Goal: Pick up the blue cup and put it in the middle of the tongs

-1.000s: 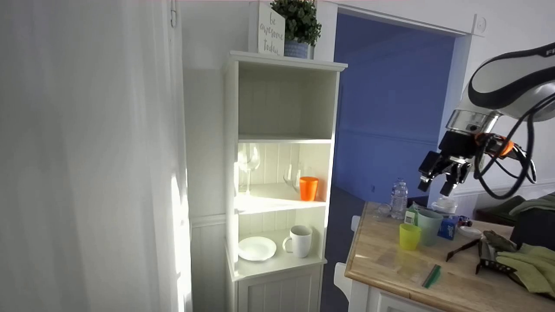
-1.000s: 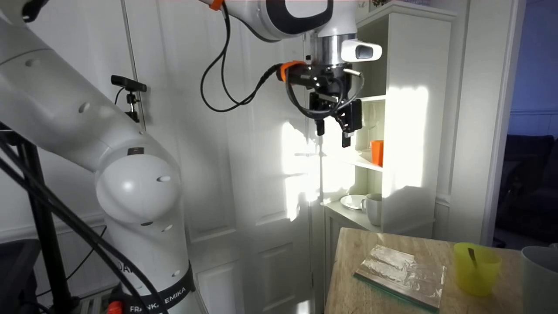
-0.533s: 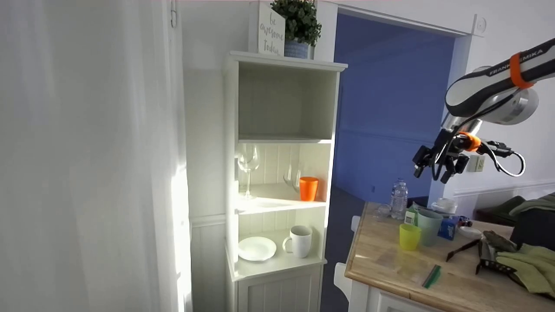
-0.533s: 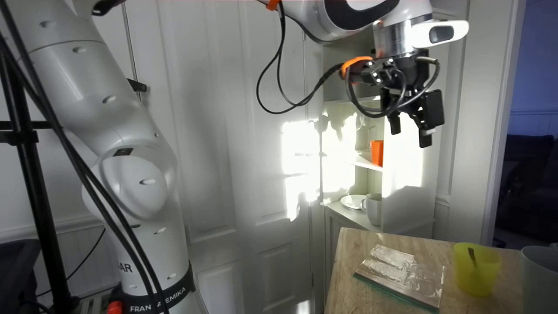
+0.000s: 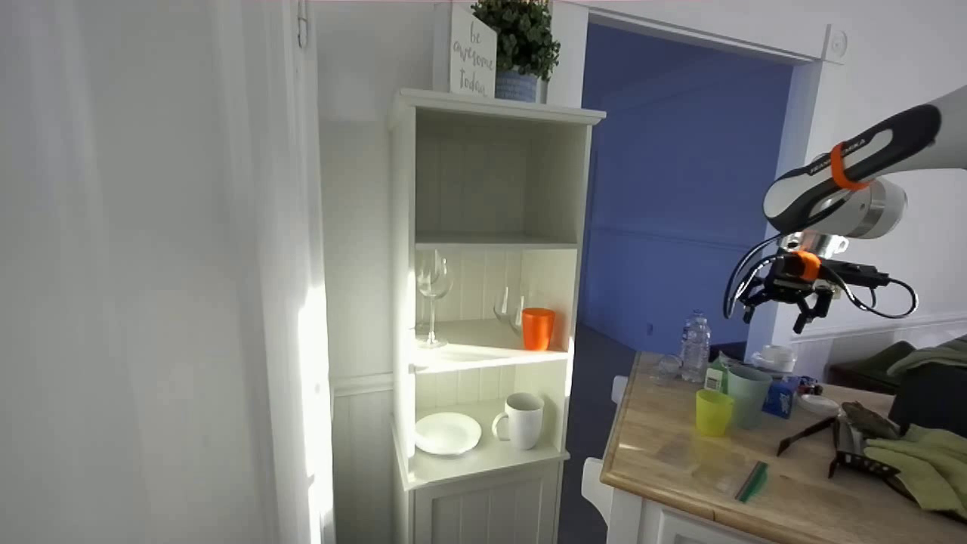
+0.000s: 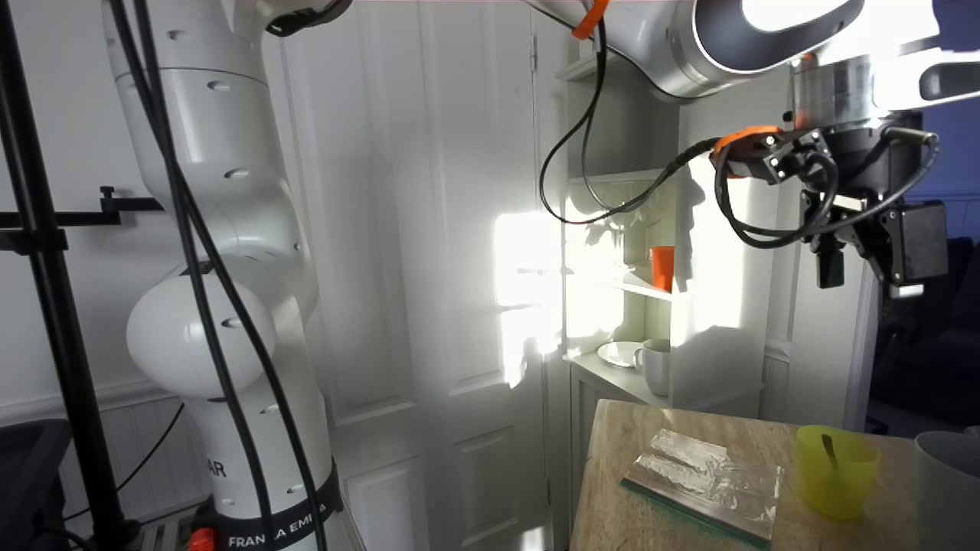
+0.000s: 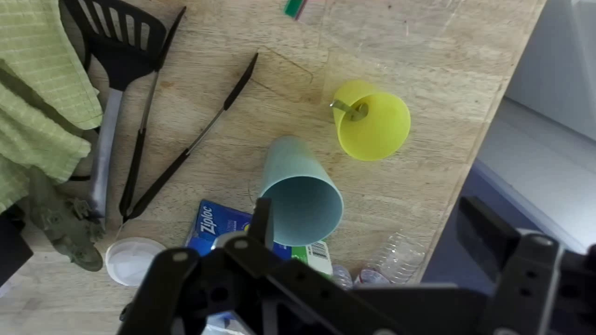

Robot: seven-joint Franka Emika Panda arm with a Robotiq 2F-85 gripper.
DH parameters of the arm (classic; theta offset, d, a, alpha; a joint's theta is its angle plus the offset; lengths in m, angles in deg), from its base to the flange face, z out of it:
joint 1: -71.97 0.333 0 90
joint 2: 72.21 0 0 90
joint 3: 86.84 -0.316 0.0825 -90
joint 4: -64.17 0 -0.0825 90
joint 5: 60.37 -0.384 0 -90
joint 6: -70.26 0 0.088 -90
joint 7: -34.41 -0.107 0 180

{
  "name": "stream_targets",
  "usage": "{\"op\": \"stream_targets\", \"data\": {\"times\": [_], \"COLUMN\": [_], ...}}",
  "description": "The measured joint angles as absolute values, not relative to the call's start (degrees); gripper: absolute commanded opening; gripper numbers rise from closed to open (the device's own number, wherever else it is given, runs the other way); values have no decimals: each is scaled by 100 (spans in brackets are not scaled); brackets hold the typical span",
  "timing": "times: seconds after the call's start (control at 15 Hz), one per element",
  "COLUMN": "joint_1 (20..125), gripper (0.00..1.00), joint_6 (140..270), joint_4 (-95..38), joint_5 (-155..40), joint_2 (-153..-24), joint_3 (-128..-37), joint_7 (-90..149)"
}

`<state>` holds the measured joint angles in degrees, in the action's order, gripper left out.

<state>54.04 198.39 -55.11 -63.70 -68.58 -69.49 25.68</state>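
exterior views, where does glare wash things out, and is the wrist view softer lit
In an exterior view, glare bleaches patches of the panelled door and cabinet; in an exterior view, the front of the shelf under the orange cup; in the wrist view, softer light, the blue cup shaded inside, lettering on the Ziploc box legible.
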Motion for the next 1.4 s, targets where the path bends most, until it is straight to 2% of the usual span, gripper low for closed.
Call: {"op": "stream_targets", "data": {"times": [0.67, 1.4], "joint_1": [5148, 4986], "gripper": [100, 100], "joint_6": [19892, 20110], "joint_4": [-4451, -4319], "joint_5": [-6357, -6628], "joint_2": [-8504, -8993], "joint_3": [-6528, -6505], "joint_7": [2086, 2062]}}
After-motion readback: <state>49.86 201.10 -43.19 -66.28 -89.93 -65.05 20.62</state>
